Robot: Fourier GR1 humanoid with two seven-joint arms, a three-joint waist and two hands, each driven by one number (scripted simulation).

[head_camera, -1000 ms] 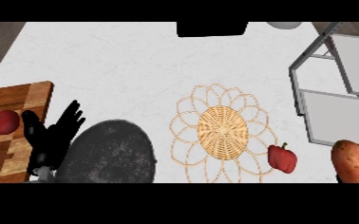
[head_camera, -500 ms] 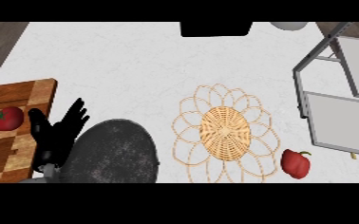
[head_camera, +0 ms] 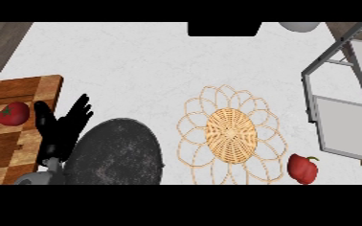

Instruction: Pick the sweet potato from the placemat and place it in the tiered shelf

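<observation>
Placemat (head_camera: 228, 135) bare, red pepper (head_camera: 303, 168) beside, tiered shelf (head_camera: 338, 106) right

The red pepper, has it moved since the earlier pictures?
Cannot tell: the red pepper shows further right of the placemat, but the view itself shifted too.

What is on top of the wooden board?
A red tomato sits on the wooden board. The left hand hangs over its right edge, hiding the board beneath it.
</observation>
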